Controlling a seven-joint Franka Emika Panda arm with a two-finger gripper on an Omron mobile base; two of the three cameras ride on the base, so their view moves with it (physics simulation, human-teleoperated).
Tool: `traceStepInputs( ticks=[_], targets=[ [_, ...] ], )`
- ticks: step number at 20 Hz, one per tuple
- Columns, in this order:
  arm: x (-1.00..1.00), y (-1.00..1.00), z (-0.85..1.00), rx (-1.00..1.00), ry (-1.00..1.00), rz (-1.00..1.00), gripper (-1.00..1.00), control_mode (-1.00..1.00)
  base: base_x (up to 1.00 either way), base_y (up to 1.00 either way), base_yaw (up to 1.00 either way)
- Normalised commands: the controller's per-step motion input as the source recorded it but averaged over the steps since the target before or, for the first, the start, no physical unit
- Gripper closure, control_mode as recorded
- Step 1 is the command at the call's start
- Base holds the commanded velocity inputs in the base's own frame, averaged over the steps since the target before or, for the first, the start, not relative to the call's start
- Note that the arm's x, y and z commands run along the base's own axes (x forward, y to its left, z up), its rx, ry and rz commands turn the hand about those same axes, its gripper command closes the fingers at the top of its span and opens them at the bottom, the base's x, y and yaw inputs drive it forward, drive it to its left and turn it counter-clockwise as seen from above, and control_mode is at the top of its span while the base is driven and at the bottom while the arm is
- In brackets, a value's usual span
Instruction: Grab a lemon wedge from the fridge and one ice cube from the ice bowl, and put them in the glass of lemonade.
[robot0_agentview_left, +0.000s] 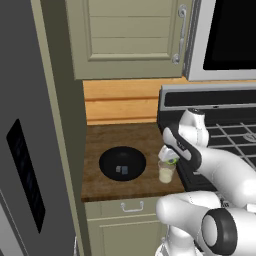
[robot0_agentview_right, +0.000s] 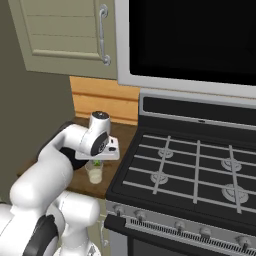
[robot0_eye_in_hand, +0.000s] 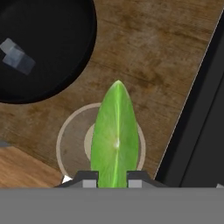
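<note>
Left base view: I hold the gripper (robot0_agentview_left: 169, 159) just above the glass of lemonade (robot0_agentview_left: 166, 172); ice bowl (robot0_agentview_left: 122, 163) at nine o'clock, stove (robot0_agentview_left: 225, 130) at three.
Right base view: wedge drop step in hand.
Hand view: jaws clamp the lemon wedge (robot0_eye_in_hand: 115, 135) over the glass mouth; next, release, then fetch ice cubes (robot0_eye_in_hand: 16, 57) at eleven o'clock

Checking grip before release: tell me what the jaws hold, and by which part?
The lemon wedge, pinched at one pointed end between the jaws, hanging right above the glass of lemonade.
</note>
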Motion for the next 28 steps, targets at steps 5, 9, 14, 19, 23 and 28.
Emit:
traceStepInputs(
  ticks=[5,9,14,19,23,28],
  targets=[
    [0.00,0.00,0.00,0.00,0.00,0.00,-1.00,-1.00,0.00,0.00,0.00],
    [0.00,0.00,0.00,0.00,0.00,0.00,-1.00,-1.00,0.00,0.00,0.00],
    [0.00,0.00,0.00,0.00,0.00,0.00,-1.00,-1.00,0.00,0.00,0.00],
    [0.00,0.00,0.11,0.03,-0.02,0.00,-1.00,-1.00,0.00,0.00,0.00],
    [0.00,0.00,0.34,0.12,-0.06,0.00,-1.00,-1.00,0.00,0.00,0.00],
    [-0.05,0.00,0.49,0.16,-0.14,0.01,-1.00,-1.00,0.00,0.00,0.00]
  ],
)
